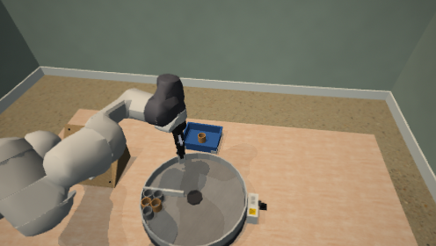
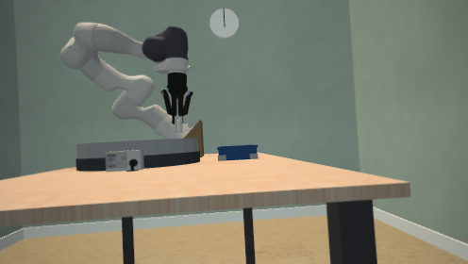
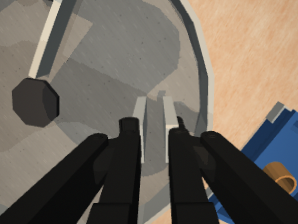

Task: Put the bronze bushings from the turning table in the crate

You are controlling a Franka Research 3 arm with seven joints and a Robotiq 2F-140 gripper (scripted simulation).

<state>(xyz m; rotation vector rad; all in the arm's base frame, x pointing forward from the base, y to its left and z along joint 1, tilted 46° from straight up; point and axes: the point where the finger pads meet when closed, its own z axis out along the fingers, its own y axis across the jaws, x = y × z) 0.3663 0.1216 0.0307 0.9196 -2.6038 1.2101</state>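
The blue crate [image 1: 213, 135] [image 2: 238, 152] [image 3: 281, 145] stands behind the turning table [image 1: 221, 189] [image 2: 137, 148] [image 3: 125, 45]. One bronze bushing [image 1: 201, 138] [image 3: 280, 177] is in the crate. At the turning table's left side, in the top view, two bronze bushings [image 1: 146, 202] [image 1: 156, 205] stand close together, with steel bushings [image 1: 148, 192] [image 1: 158, 194] on one side and another steel bushing [image 1: 147, 213] on the other. My gripper [image 1: 181, 160] [image 2: 178, 131] [image 3: 154, 110] is partly open, with a narrow empty gap between its fingertips. It hangs above the turning table's edge nearest the crate, away from the bushings.
A pale guide bar [image 1: 164, 191] [image 3: 46, 40] reaches from the rim, beside the bushings, toward the dark hub [image 1: 194, 198] [image 3: 35, 102]. The turning table has a raised rim. A control box [image 1: 253, 208] [image 2: 124, 160] sits at its side. A wooden panel [image 2: 201, 137] stands near the arm.
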